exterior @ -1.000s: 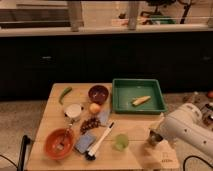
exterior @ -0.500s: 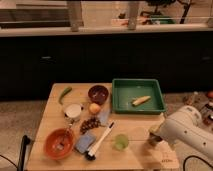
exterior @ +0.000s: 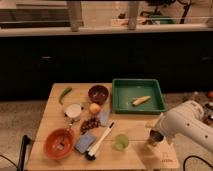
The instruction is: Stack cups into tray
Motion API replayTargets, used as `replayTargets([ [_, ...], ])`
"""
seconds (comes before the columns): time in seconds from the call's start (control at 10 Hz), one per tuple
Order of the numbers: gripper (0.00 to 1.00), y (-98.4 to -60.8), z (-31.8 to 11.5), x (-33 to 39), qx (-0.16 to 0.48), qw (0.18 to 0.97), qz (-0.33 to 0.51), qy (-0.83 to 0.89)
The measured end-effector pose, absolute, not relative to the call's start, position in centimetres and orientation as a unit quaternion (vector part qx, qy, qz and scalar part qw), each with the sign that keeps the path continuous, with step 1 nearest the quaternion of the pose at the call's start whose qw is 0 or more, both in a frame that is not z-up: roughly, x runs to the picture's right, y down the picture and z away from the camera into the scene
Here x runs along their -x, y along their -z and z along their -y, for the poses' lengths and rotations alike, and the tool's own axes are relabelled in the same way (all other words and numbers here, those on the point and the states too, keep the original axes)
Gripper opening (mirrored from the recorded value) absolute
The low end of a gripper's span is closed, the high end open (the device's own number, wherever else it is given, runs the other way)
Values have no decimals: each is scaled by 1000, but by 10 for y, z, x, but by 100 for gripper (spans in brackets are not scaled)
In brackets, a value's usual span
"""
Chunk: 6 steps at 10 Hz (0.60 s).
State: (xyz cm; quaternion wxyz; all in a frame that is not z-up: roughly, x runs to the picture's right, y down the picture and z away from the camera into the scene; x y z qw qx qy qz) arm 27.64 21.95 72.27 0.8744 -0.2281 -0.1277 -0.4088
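The dark-green tray [exterior: 122,106] stands at the back right of the wooden table, with a yellowish piece of food [exterior: 141,100] in it. The light-green plastic cup [exterior: 121,142] stands upright near the table's front, in front of the tray. The dark metal tumbler [exterior: 155,137] stands at the front right of the table. My gripper [exterior: 154,133] is right at the tumbler, at the end of my white arm [exterior: 185,125] that reaches in from the right. I cannot tell whether it grips the tumbler.
A dark red-brown bowl [exterior: 98,93], a white bowl [exterior: 73,110], an orange bowl [exterior: 59,142], a green pepper [exterior: 65,93], a round fruit [exterior: 94,108], grapes [exterior: 90,123], a blue sponge [exterior: 86,142] and a brush [exterior: 100,142] crowd the table's left half.
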Motion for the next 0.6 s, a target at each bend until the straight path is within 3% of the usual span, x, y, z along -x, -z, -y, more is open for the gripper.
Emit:
replayTargets([
  [0.6, 80, -749, -234, -284, 273, 874, 150, 373],
])
